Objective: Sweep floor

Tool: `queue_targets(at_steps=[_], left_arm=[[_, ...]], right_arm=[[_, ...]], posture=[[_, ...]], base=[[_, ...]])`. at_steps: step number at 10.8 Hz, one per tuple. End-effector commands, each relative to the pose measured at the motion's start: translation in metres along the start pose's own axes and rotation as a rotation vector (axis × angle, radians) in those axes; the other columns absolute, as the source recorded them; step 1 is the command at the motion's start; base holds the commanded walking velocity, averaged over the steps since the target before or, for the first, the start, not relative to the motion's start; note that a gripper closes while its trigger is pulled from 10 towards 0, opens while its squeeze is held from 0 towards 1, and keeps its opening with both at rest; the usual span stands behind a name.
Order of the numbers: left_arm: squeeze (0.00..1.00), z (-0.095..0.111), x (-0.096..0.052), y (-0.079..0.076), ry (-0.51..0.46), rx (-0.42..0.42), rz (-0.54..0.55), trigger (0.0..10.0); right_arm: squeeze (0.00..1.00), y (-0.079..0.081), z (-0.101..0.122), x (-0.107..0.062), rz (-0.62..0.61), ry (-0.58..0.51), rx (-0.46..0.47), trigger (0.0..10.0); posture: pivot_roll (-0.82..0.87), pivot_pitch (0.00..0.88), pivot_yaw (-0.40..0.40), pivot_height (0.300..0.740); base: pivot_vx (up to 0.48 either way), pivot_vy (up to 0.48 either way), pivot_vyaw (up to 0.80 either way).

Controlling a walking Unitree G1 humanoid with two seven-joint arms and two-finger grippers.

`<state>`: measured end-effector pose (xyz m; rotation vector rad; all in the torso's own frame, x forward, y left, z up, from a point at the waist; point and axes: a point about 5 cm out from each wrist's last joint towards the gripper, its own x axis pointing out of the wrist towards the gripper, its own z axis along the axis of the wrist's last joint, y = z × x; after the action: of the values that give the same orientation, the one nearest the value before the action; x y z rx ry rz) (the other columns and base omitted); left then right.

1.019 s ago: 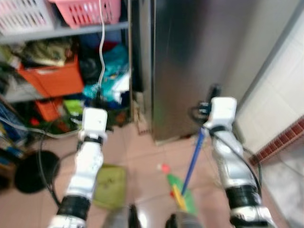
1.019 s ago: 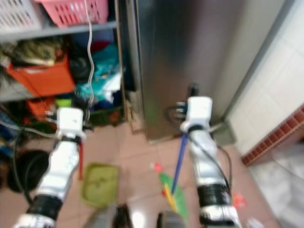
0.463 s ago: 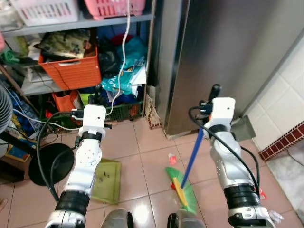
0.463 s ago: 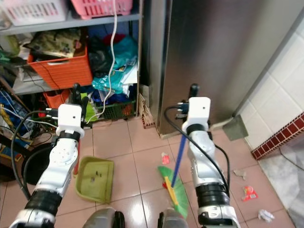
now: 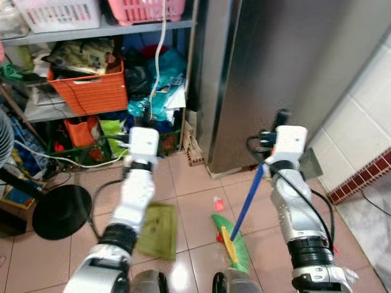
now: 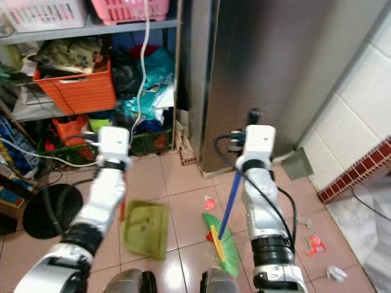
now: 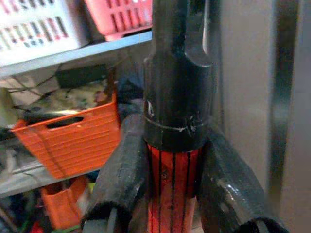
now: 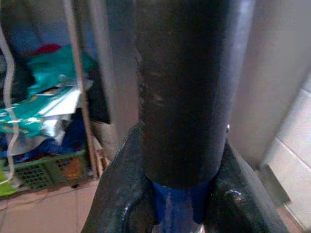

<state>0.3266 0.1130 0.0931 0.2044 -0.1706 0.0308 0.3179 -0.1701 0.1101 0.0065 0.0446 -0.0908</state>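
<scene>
A tall steel cabinet [image 5: 287,73] — grey and unmarked — fills the upper right of the kitchen corner, with a white tiled wall [image 5: 366,116] and a strip of red brick trim [image 5: 360,180] beside it. To its left stands a cluttered shelf unit [image 5: 91,30] holding a pink basket [image 5: 146,8], a white basket [image 5: 58,12] and an orange crate [image 5: 91,91]; no writing on them can be read. A white cable [image 5: 160,55] hangs down in front of the shelves. On the pinkish floor tiles [image 5: 189,183] sits the round black base of a fan [image 5: 61,210].

The broom [image 5: 235,235] leans upright before the cabinet — a blue shaft with a black grip at the top, a green bristle head with a yellow band resting on the tiles between the robot's arms. The right claw [image 8: 177,213] is clamped around the broom's handle, its black fingers [image 8: 121,194] pressed to either side where blue meets black.

The green dustpan [image 6: 145,229], a shallow olive tray with specks of dirt in it, hangs tilted just above the floor to the left of the broom head. The left claw [image 7: 172,194] grips the dustpan's red ribbed handle just below its black cap.

A small red-and-white scrap [image 5: 217,203] lies on the tiles just beyond the bristles; further scraps [image 6: 314,244] lie near the brick trim.
</scene>
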Motion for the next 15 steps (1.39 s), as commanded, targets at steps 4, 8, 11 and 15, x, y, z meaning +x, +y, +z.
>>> queue_targets(at_steps=[4,8,11,15], left_arm=[[0.00,-0.023,-0.018,-0.018,0.106,-0.204,0.006,10.0],[0.00,-0.027,-0.019,-0.019,0.113,-0.222,0.005,10.0],[0.00,-0.027,-0.017,-0.020,0.115,-0.226,-0.004,10.0],[0.00,-0.027,-0.016,-0.023,0.132,-0.230,-0.034,10.0]], right_arm=[[0.00,-0.011,-0.008,0.000,-0.083,0.094,0.067,10.0],[0.00,0.013,0.003,0.003,-0.016,0.188,0.374,10.0],[0.00,0.036,0.057,0.009,0.210,0.045,0.437,10.0],[0.00,0.016,0.107,0.015,0.249,-0.231,0.124,10.0]], posture=[[-0.14,0.101,0.003,0.740],[-0.14,0.089,0.006,0.740],[-0.14,0.078,0.009,0.740],[-0.14,0.066,0.013,0.740]], base=[[0.000,0.000,0.00],[0.000,0.000,0.00],[0.000,0.000,0.00],[0.000,0.000,0.00]])
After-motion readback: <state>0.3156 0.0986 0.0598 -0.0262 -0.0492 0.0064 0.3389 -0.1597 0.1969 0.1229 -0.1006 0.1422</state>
